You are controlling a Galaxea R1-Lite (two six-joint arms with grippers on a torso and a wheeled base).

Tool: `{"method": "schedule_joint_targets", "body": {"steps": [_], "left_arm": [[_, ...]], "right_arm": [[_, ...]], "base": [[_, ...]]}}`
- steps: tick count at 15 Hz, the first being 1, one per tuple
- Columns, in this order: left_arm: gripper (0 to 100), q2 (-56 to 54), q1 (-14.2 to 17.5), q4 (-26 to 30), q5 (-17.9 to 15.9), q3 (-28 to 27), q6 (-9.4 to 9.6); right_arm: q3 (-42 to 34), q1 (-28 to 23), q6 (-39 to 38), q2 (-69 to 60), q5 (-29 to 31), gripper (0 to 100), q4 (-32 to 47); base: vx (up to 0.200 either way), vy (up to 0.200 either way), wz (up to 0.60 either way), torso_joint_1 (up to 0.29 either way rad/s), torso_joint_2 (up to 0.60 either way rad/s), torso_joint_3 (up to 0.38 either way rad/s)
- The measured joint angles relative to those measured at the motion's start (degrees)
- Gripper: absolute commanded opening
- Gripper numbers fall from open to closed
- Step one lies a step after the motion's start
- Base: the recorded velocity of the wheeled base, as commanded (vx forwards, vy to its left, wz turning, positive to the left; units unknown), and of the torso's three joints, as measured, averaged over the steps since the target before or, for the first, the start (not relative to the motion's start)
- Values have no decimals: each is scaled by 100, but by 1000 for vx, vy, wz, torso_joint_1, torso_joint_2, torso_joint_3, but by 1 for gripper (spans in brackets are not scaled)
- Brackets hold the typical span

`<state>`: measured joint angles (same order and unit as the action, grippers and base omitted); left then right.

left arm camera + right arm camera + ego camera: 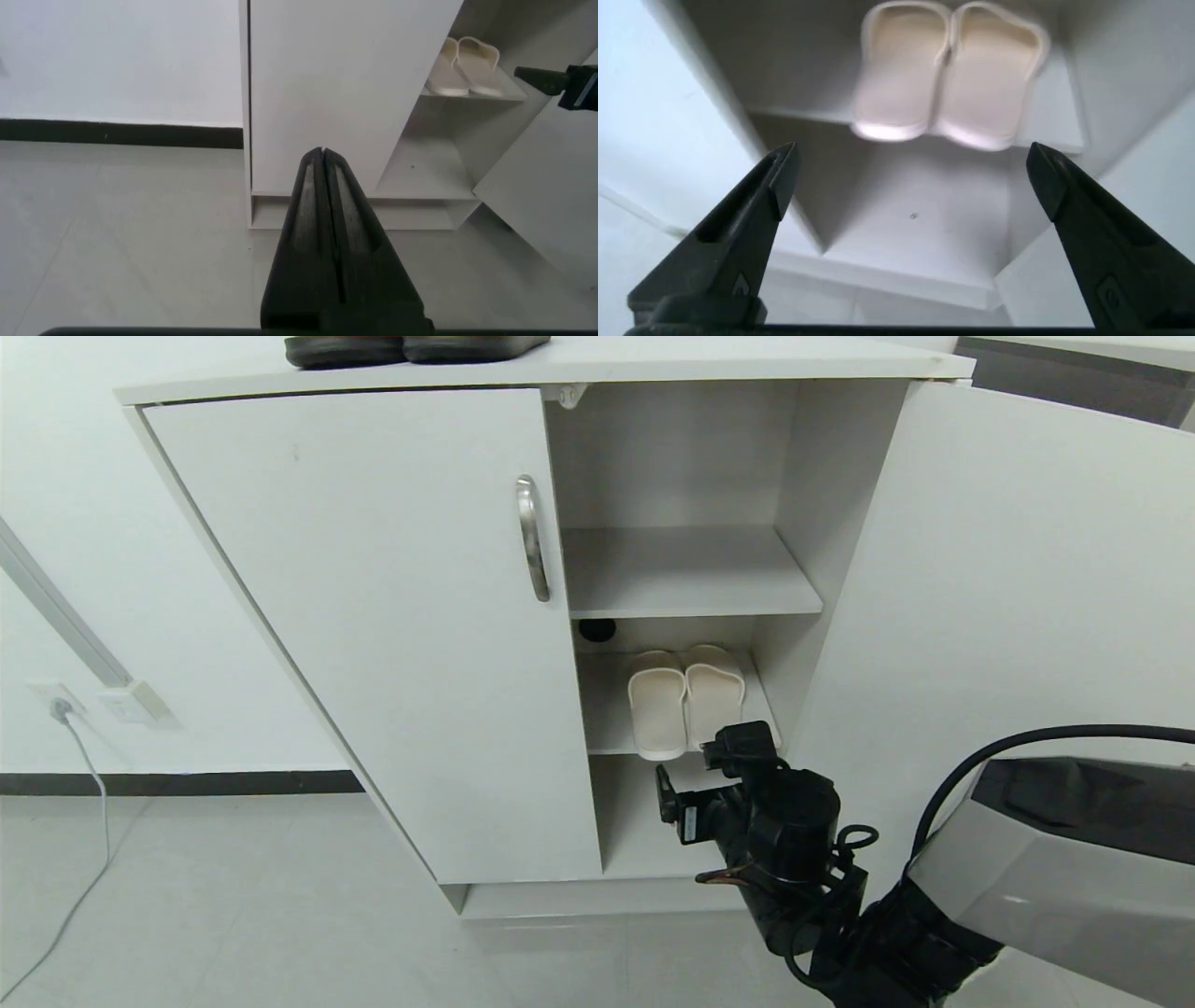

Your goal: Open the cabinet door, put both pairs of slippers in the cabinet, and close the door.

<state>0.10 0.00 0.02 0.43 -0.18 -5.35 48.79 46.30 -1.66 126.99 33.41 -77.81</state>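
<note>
The right arm [1055, 868] enters from the lower right corner of the head view, and its black wrist [789, 826] lies just right of bottom centre. The right hand [705, 770] sits slightly below mid-frame, tilted, one finger higher than the other. Its fingers [752, 229] are spread wide with nothing between them. The left hand [322, 168] has its two fingers pressed flat together along their length, gripping nothing.
</note>
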Motion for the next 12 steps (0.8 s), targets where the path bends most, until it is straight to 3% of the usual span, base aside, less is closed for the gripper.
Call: {"method": "schedule_joint_targets", "body": {"steps": [4, 12], "left_arm": [[0, 0, 0, 5, 0, 0, 13], [0, 0, 0, 7, 0, 0, 11]], "right_arm": [[-15, 13, 0, -6, -2, 100, 0], [-17, 11, 24, 5, -2, 100, 5]], "base": [[0, 0, 0, 0, 0, 0], [0, 0, 0, 0, 4, 188]]}}
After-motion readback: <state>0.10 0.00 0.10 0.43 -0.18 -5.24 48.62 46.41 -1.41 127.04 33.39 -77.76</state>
